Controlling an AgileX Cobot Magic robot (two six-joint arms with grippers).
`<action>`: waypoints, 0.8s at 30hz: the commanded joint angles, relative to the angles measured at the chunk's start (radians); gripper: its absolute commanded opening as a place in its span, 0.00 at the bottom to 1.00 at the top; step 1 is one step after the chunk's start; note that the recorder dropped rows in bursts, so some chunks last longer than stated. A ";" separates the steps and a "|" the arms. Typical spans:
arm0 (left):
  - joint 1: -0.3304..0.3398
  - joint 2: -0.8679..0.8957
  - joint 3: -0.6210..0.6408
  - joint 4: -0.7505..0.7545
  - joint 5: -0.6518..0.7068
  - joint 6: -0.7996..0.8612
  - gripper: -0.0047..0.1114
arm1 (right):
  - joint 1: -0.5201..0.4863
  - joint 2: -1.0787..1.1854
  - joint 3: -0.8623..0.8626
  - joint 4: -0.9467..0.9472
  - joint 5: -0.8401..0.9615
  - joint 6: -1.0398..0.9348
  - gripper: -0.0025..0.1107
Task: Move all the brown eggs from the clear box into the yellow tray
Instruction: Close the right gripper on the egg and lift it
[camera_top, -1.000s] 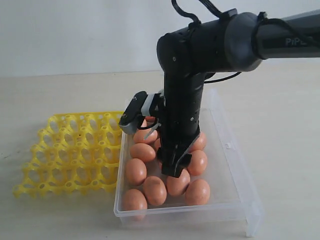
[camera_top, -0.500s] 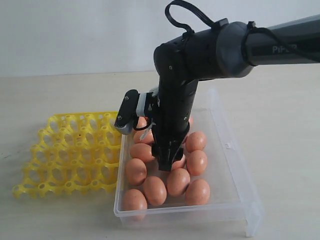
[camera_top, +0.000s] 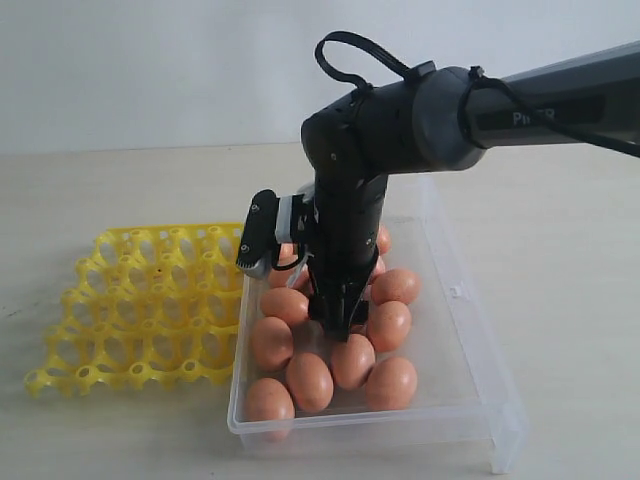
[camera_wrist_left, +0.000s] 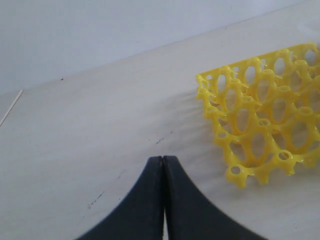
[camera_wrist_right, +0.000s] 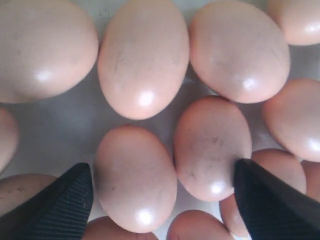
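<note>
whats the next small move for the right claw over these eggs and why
Probably a small sideways nudge to centre on a single egg before lowering. The right claw hangs open over the clear box, and two brown eggs lie side by side inside its span, so closing from here would likely pinch both or slip between them.

Pale lettering (camera_top: 532, 117) on my right arm's dark forearm (camera_top: 585, 95), up and to the right of the clear box (camera_top: 452, 350): opens with "Pi"; remaining letters too blurred to read.
</note>
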 joint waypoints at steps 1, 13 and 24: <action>-0.002 -0.006 -0.004 0.000 -0.008 -0.005 0.04 | 0.003 0.041 0.012 0.054 -0.013 -0.015 0.68; -0.002 -0.006 -0.004 0.000 -0.008 -0.005 0.04 | 0.003 0.057 0.012 0.052 -0.013 -0.015 0.74; -0.002 -0.006 -0.004 0.000 -0.008 -0.005 0.04 | 0.003 0.042 0.012 0.052 -0.009 0.064 0.18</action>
